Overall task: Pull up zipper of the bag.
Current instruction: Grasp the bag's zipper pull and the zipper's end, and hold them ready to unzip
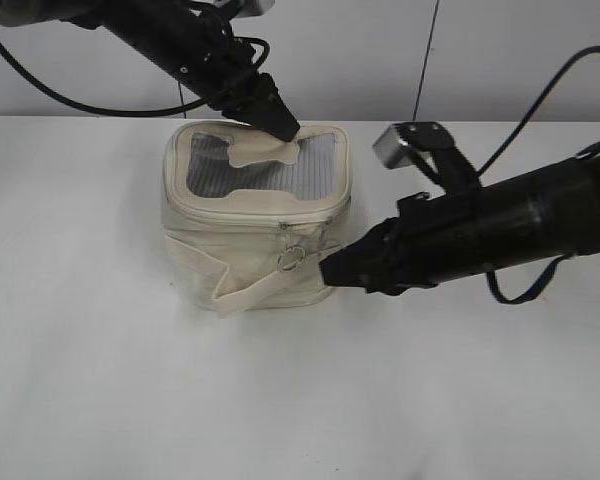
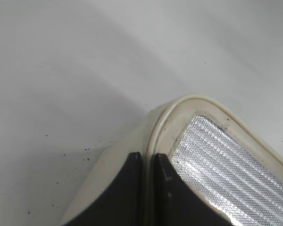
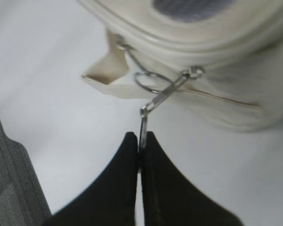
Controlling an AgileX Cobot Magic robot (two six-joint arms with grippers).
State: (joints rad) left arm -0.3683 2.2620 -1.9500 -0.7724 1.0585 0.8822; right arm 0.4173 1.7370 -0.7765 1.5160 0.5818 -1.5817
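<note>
The bag [image 1: 255, 215] is sitting at the back of the table. The left gripper [image 1: 283, 129], closed, is pinching the lid at its 12 o'clock edge. The right gripper [image 3: 140, 141] is pinching a ring pull [image 3: 153, 100] (zipper [image 3: 217, 96] at 5 o'clock).

Bare table [image 1: 100, 380] all round the bag [image 1: 250, 250]; both arms crowding its lid and right side.

- We see the bag [image 1: 250, 215] in cream fabric, its lid panel [image 1: 310, 170] grey with a fine mesh weave.
- On the bag's front, the ring pull [image 3: 151, 81] reads silver.
- Beside the bag, both grippers, left [image 1: 285, 128] and right [image 1: 325, 268], look black.
- Under the bag, we note a plain white table [image 1: 130, 380].
</note>
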